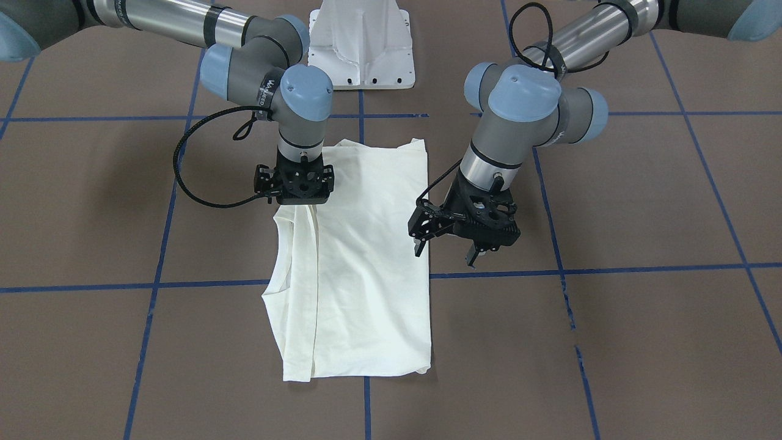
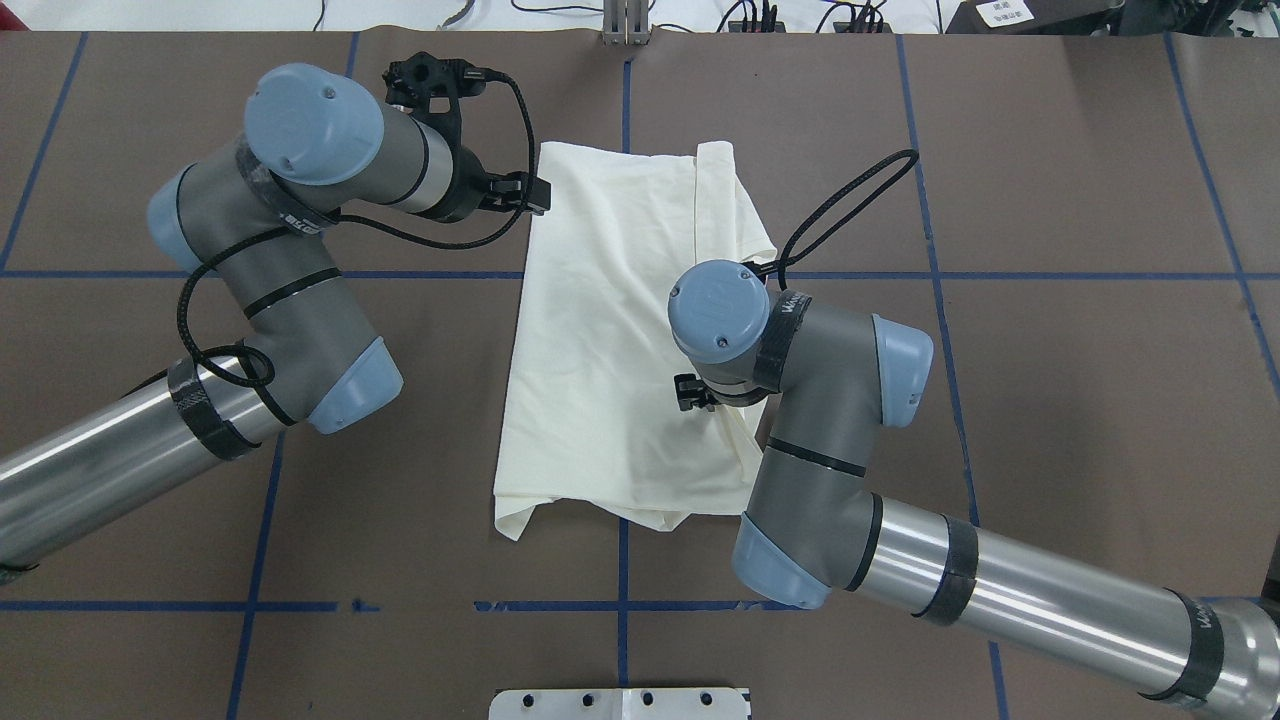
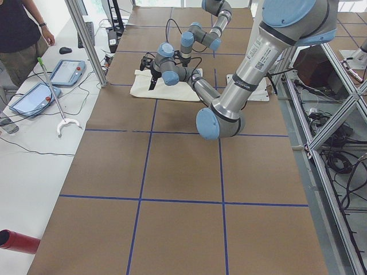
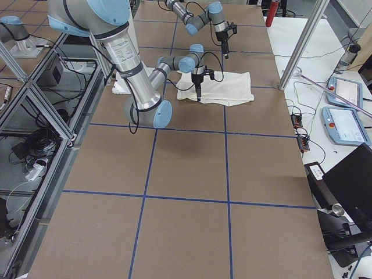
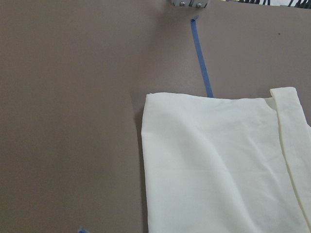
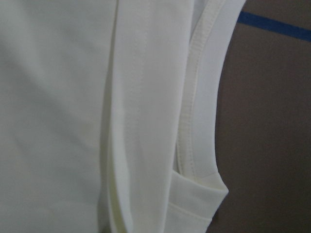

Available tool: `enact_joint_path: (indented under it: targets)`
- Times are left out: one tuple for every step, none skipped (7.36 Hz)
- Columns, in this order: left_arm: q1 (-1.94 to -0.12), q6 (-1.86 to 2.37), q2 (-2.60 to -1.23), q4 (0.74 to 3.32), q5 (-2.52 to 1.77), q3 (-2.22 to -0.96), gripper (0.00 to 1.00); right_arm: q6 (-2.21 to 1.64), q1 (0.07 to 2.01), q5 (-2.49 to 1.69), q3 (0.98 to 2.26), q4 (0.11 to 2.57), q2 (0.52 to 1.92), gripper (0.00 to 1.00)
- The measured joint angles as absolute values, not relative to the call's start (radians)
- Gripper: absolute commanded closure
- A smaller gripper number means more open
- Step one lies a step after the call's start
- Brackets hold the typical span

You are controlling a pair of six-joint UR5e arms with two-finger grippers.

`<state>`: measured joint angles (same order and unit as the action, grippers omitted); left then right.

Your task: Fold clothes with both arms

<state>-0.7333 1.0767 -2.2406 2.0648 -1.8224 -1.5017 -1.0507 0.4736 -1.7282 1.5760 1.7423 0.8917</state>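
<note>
Brown surface (image 1: 641,342) with a blue tape grid. The cream shirt (image 1: 366,256) lies mid-surface, folded lengthwise, plain side up. It looks light and limp and will likely sag when lifted, so pinch it at the hem corners or the folded edge. The left claw (image 1: 445,252) is spread wide and empty, just beside the shirt's edge. The right claw (image 1: 296,186) is over the opposite edge; I cannot tell how far it is open.

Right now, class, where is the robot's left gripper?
In the overhead view, the left gripper hangs left of centre, beside the shirt's far left edge.
</note>
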Motion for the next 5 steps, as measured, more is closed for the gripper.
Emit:
enact_joint_path:
  targets:
    - [-0.733, 1.078, -2.241, 2.065, -1.822, -1.502, 0.0, -1.051, 0.476, -1.729, 1.577, 1.749, 0.893, 0.0]
    - [-0.733, 1.078, -2.241, 2.065, -1.822, -1.502, 0.0, -1.051, 0.48, -1.73, 1.577, 1.753, 0.896, 0.0]
    - [-0.733, 1.08, -2.243, 2.065, -1.822, -1.502, 0.0, -1.049, 0.488, -1.731, 1.577, 1.761, 0.899, 0.0]
    - [-0.733, 1.084, -2.245, 2.065, -1.822, -1.502, 0.0, -1.047, 0.503, -1.737, 1.58, 1.771, 0.903, 0.0]
    - [-0.733, 1.086, -2.247, 2.065, -1.822, -1.502, 0.0, -1.045, 0.52, -1.747, 1.587, 1.779, 0.914, 0.0]
